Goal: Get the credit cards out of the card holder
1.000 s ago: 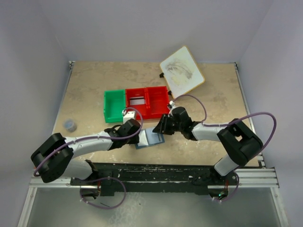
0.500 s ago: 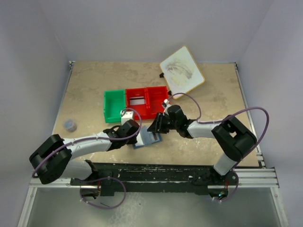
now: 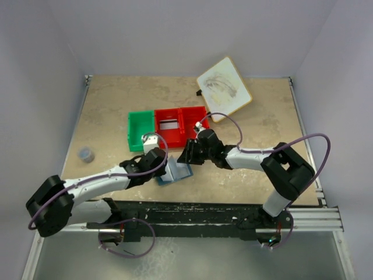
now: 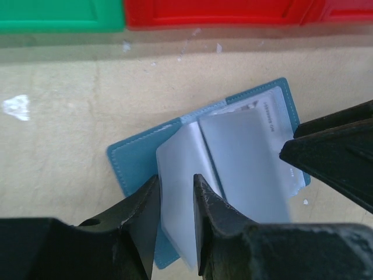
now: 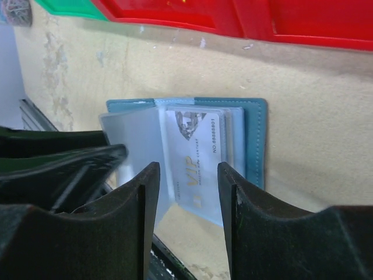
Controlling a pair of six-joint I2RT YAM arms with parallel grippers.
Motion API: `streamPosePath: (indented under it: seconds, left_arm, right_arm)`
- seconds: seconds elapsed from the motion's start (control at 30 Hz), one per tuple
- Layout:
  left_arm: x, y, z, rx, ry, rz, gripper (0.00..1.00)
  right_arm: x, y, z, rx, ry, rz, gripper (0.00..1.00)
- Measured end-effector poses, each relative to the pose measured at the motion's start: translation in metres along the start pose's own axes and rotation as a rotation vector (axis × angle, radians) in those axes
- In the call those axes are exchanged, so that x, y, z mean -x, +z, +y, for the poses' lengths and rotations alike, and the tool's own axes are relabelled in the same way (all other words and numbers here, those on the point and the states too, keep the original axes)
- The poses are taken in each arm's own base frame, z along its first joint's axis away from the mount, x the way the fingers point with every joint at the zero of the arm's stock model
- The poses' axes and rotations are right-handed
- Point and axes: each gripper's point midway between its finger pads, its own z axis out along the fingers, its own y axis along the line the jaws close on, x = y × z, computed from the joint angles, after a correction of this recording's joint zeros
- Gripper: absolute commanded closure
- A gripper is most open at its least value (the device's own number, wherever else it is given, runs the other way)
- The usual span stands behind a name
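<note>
Our left claw (image 4: 175,179) meets the card holder (image 4: 137,166) at its near-left corner. Its fingers are drawn close, leaving only a narrow gap, and a clear sleeve leaf (image 4: 178,149) of the card holder stands in that gap. Whether the fingers truly pinch the leaf we cannot tell.

Our right claw (image 5: 188,169) comes at the card holder from the opposite side and is released, its fingers well apart. Between those fingers we see a grey-white credit card (image 5: 195,154) printed VIP. It is tucked in a sleeve on the half of the card holder away from the left claw. We cannot say whether the right claw touches the card or hangs just above it. In the left wrist view its dark fingers overlap the card holder's right edge.

The card holder lies open on the counter (image 3: 116,105), pale blue inside upward, with both claws at it.

Beyond the card holder, near but apart, we see the red bin (image 3: 175,112). The green bin (image 3: 140,115) sits against the red bin's side, beyond and to the left of the card holder. Farther beyond the card holder and to its right, well apart, lies a white wood-rimmed board (image 3: 224,88), turned askew. Well to the left of the card holder sits a small grey-blue object (image 3: 86,154), too small for us to identify.
</note>
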Motion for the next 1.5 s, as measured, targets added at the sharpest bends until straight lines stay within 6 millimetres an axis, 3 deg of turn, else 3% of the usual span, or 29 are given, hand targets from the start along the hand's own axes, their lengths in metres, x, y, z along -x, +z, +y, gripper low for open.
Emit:
streamPosePath:
  seconds: [0.27, 0.47, 0.6, 0.77, 0.9, 1.0, 1.2, 1.4, 1.5]
  left_arm:
    - [0.026, -0.036, 0.029, 0.034, -0.110, -0.152, 0.73]
    - [0.026, -0.038, 0.034, 0.046, -0.128, -0.162, 0.73]
    - [0.021, -0.035, 0.037, 0.066, -0.117, -0.146, 0.74]
    - [0.023, -0.036, 0.041, 0.082, -0.121, -0.156, 0.74]
    - [0.033, -0.049, 0.053, 0.110, -0.154, -0.213, 0.72]
    - [0.049, -0.065, 0.057, 0.099, -0.202, -0.280, 0.70]
    - [0.069, -0.083, 0.047, 0.026, -0.261, -0.337, 0.69]
    - [0.063, -0.071, 0.014, -0.076, -0.264, -0.261, 0.70]
    - [0.056, -0.059, -0.004, -0.132, -0.278, -0.220, 0.75]
  right_arm:
    - [-0.007, -0.001, -0.012, -0.036, 0.025, 0.008, 0.54]
    - [-0.010, 0.001, -0.006, -0.020, 0.013, 0.012, 0.54]
    - [-0.012, 0.002, 0.006, -0.010, -0.023, 0.025, 0.54]
    - [-0.010, 0.011, 0.037, 0.029, -0.090, 0.034, 0.55]
    - [-0.018, 0.024, 0.046, 0.031, -0.127, 0.068, 0.58]
    - [-0.026, 0.038, 0.045, 0.020, -0.141, 0.098, 0.66]
    - [-0.040, 0.062, 0.040, -0.012, -0.162, 0.152, 0.68]
    - [-0.041, 0.060, 0.040, -0.038, -0.172, 0.146, 0.68]
    - [-0.043, 0.054, 0.039, -0.038, -0.161, 0.144, 0.68]
